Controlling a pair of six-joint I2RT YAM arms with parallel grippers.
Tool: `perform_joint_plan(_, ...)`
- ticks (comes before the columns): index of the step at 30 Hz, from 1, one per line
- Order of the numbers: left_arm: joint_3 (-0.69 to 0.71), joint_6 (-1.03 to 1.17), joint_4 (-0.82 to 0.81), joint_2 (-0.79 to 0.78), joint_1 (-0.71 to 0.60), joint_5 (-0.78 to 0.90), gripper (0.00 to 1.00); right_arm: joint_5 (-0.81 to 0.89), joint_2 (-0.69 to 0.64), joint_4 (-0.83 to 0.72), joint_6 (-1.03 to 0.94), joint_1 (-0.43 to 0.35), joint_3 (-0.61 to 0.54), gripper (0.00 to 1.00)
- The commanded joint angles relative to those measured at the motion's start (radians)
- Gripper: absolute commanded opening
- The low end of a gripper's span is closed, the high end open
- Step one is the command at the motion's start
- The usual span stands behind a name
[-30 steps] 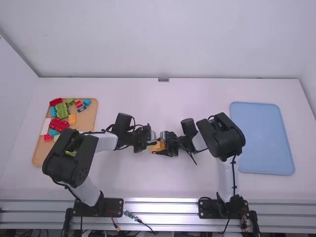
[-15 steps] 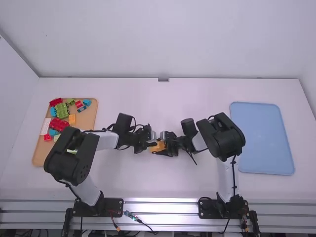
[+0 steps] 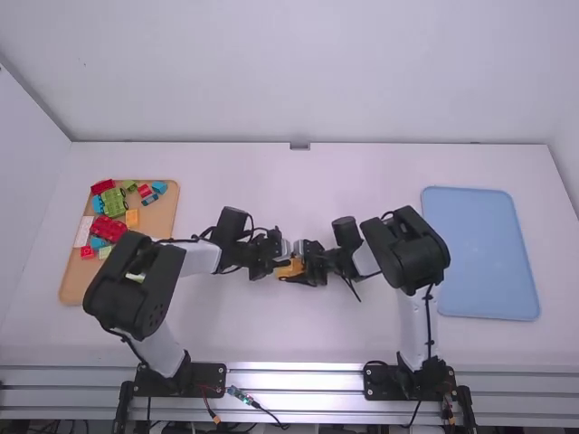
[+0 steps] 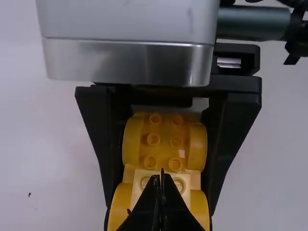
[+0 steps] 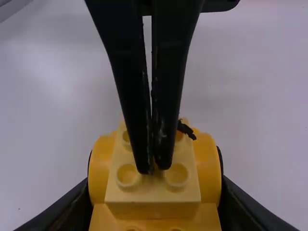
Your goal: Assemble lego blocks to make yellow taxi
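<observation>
Moved: black left gripper [image 4: 162, 174] — slightly rightward.
Jaws: left clenched, empty; black right gripper [image 5: 155, 154] grasping yellow plastic assembly [image 5: 207, 166].
Progress: pale-yellow block [image 5: 154, 195] atop — finishing likely remains.

In the high view, bright, diffuse light covers the smooth white table [image 3: 362, 176], with strong glare along the grooved silver metal rail [image 3: 294, 372]. The left wrist view shows highlights on a silver-grey housing [image 4: 130, 62]; the right, dimmer (greyish overall), shades a pale yellow studded plastic block [image 5: 154, 195].
</observation>
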Motion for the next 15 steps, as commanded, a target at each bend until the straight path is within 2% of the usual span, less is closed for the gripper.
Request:
perform_joint_plan(1,-0.029,-0.038,-0.020,0.076,-0.007,-0.171,0.02,0.032,0.023,-0.016,0.013,-0.002,-0.001,0.52)
perform_joint_plan(6,-0.029,0.056,-0.016,0.034,0.027,-0.018,0.02,0.035,0.023,-0.016,0.014,-0.006,-0.001,0.52)
perform_joint_plan(10,-0.029,-0.034,-0.011,-0.093,0.082,-0.019,0.02,0.034,0.023,-0.016,0.018,-0.024,-0.001,0.52)
perform_joint_plan(11,-0.029,-0.078,-0.005,-0.138,0.103,-0.037,0.06,0.035,0.023,-0.016,0.021,-0.024,-0.001,0.54)
perform_joint_plan(12,-0.029,-0.129,0.003,-0.179,0.122,-0.054,0.25,0.035,0.023,-0.016,0.021,-0.024,-0.001,0.55)
perform_joint_plan(13,-0.029,-0.147,0.004,-0.192,0.129,-0.061,0.31,0.035,0.023,-0.016,0.021,-0.024,-0.001,0.55)
perform_joint_plan(14,-0.029,-0.231,0.016,-0.253,0.164,-0.093,0.46,0.036,0.023,-0.016,0.021,-0.024,-0.001,0.56)
perform_joint_plan(15,-0.029,-0.264,0.017,-0.278,0.179,-0.105,0.49,0.038,0.023,-0.016,0.021,-0.024,-0.001,0.58)
